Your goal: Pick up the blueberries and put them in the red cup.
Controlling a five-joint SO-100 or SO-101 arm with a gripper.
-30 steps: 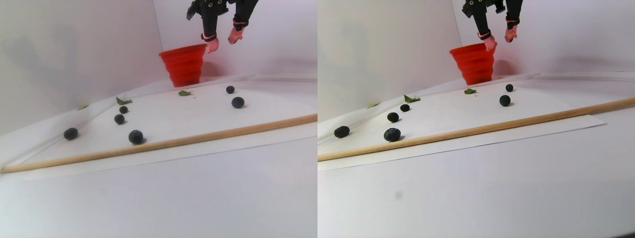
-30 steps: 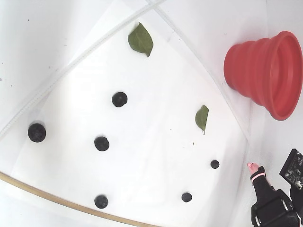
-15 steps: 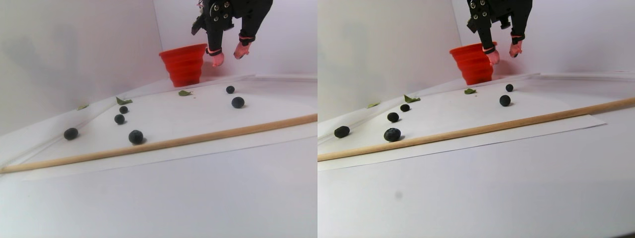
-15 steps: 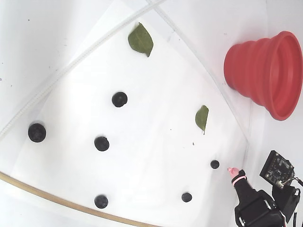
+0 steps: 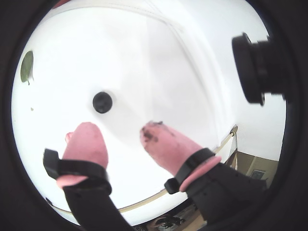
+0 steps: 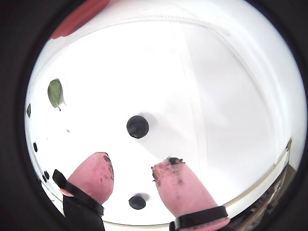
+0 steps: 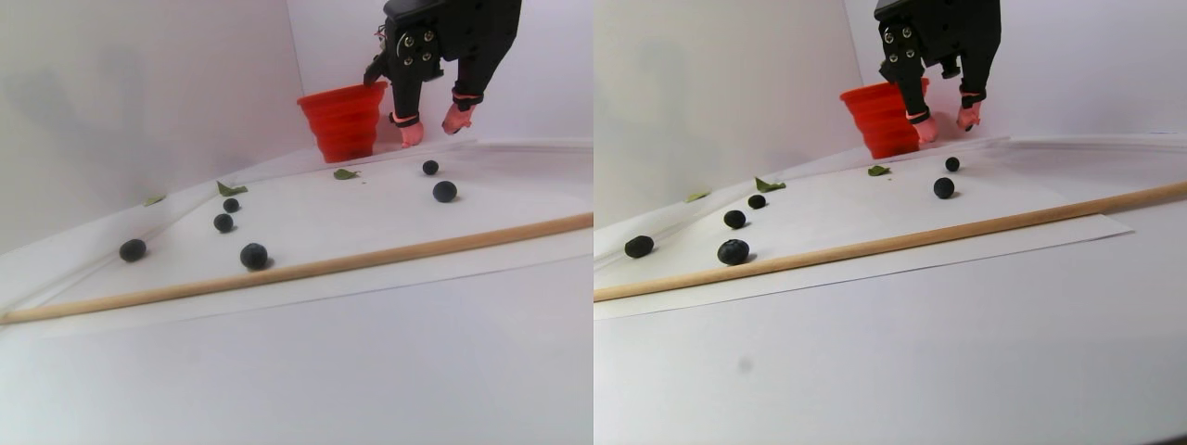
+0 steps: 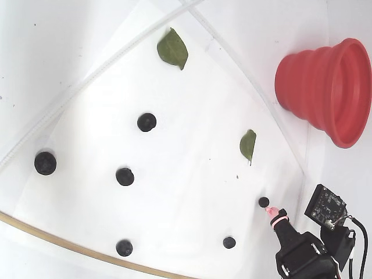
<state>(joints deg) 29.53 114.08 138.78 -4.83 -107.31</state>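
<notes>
1. Gripper (image 6: 132, 180) is spread wide, nothing btw its pink fingertips (image 5: 86, 139); it hangs above the sheet.
2. Nearest of the blueberries (image 6: 137, 126) lies just ahead of the tips, not touching; a second blueberry (image 6: 137, 202) sits btw them, lower.
3. Red cup (image 8: 325, 90) stands apart; in a wrist view only its rim shows, cut off.

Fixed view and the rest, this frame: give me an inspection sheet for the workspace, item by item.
Surface: white paper sheet on a white table.
Job's things: six blueberries loose on the sheet; the smallest lies nearest the arm; red cup upright at the sheet's edge, contents not visible.
Clutter: three green leaves; wooden dowel along the sheet's front edge.
Grippers: gripper with jaws open and empty, above the smallest berry; dark smears on one pink fingertip.
Cables: black lead by the wrist board.
Surroundings: plain white walls.
</notes>
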